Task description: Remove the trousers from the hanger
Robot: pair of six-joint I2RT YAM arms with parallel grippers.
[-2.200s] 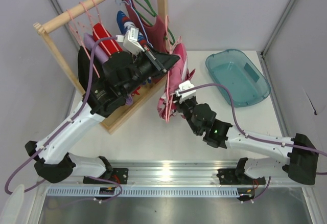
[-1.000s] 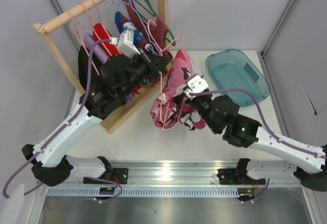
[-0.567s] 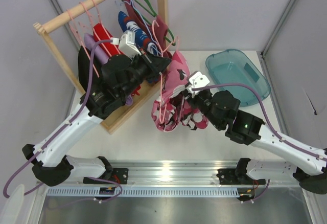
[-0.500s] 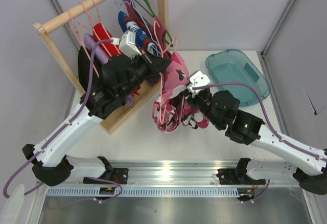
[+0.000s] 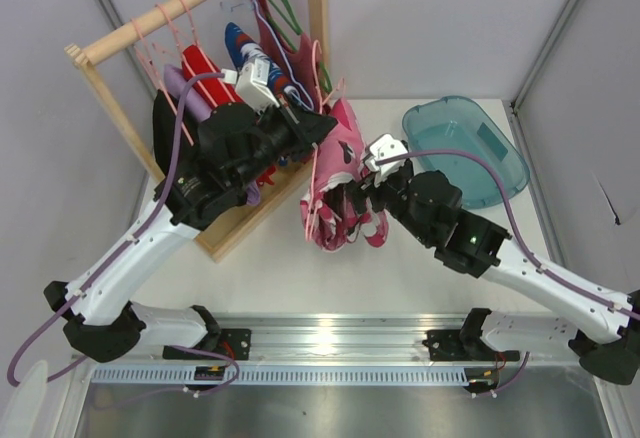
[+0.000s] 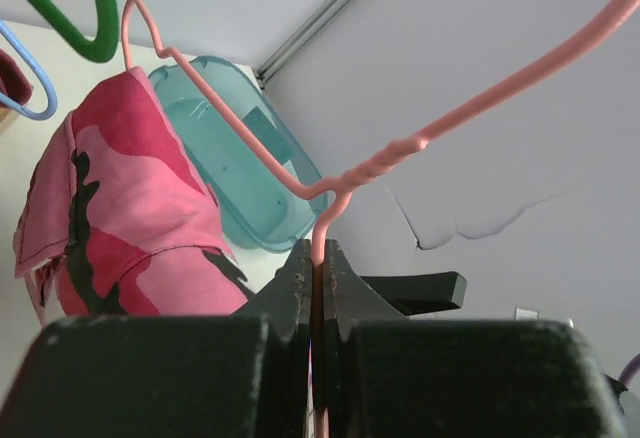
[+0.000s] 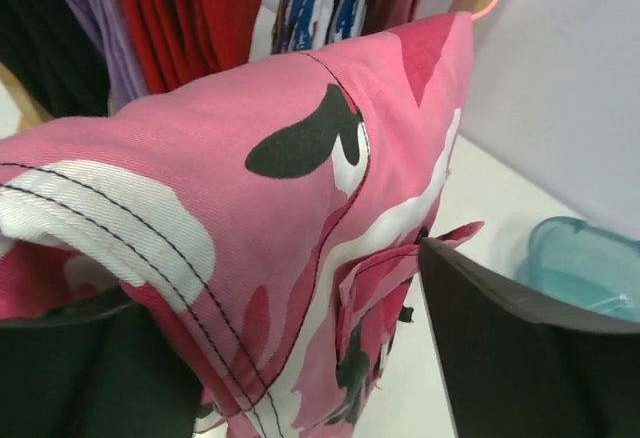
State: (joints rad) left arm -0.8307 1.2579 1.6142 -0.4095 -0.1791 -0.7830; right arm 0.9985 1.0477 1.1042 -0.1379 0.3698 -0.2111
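Robot lab cell, grey wall panels [image 5: 450, 18], aluminium rail [image 5: 330, 338]

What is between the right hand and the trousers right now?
Nothing visible: the trousers lie between the fingers of the right hand. They hang over the shoulder of the hanger, and the left hand is shut on its neck.

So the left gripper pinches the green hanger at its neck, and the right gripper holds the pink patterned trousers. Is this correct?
Not quite. The left wrist view shows the left gripper pinching a pale-pink hanger at its neck, not a green one. The right gripper is open around the pink patterned trousers, not holding them.
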